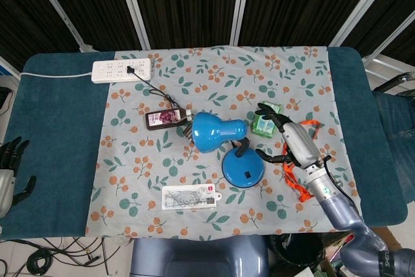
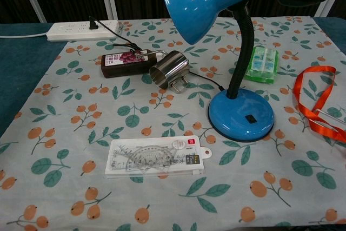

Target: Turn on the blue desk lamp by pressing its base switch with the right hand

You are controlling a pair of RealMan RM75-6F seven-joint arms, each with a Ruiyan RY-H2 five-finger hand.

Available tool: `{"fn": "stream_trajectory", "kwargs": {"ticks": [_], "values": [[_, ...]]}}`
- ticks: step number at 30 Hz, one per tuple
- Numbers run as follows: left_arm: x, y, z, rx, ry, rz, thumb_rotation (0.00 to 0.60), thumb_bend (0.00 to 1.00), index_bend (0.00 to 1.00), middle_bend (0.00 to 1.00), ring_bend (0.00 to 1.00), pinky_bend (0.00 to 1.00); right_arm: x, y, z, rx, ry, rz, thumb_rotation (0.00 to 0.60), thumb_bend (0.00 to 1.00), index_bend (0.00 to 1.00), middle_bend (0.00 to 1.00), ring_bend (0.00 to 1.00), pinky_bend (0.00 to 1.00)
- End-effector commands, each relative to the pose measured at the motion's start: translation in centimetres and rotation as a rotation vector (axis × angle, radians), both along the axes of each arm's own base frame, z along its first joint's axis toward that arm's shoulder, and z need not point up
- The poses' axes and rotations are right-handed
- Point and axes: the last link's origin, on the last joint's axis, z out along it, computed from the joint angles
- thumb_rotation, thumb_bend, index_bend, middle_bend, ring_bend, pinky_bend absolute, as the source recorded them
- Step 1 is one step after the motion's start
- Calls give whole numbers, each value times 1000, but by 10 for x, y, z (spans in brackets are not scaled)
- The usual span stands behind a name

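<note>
Hovering just right of the blue lamp [image 1: 224, 135], your right hand [image 1: 285, 139] has its fingers spread and holds nothing. The lamp's round base [image 2: 242, 114], with its dark switch [image 2: 250, 118], sits on the flowered cloth [image 1: 194, 89], apart from your fingers.

Clutter on a leaf-print cloth [image 2: 65, 150] over a teal table [image 1: 52, 147].

A white power strip [image 2: 81, 31] lies at the cloth's far left edge with a black plug in it. A dark bottle [image 2: 127, 63] lies nearer the middle, a steel mug [image 2: 170, 71] on its side just beside it. A packaged ruler set [image 2: 157, 158] sits at the front. A green packet [image 2: 262, 63] and an orange ribbon [image 2: 316, 101] lie to the right.
</note>
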Motion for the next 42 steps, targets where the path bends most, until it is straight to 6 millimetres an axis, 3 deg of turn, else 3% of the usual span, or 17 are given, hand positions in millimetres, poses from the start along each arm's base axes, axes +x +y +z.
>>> {"fn": "stream_trajectory", "kwargs": {"ticks": [1,34,39,42], "values": [[0,0,0,-1,1,0,600,371,73,42,67,0,0,0,0,2,-2,-1,600,200,26,144,190,151],[0,1,-1,-7,3,0,600,371,73,42,67,0,-2,1,-2,15,10,-6,600,200,24,142,189,151],[0,0,-1,-8,5,5,600,371,73,43,67,0,-14,6,-2,26,81,-17,600,202,18,147,200,151],[0,1,-1,-10,5,4,600,371,73,42,67,0,-26,13,-3,36,171,-21,600,264,15,192,270,184]]}}
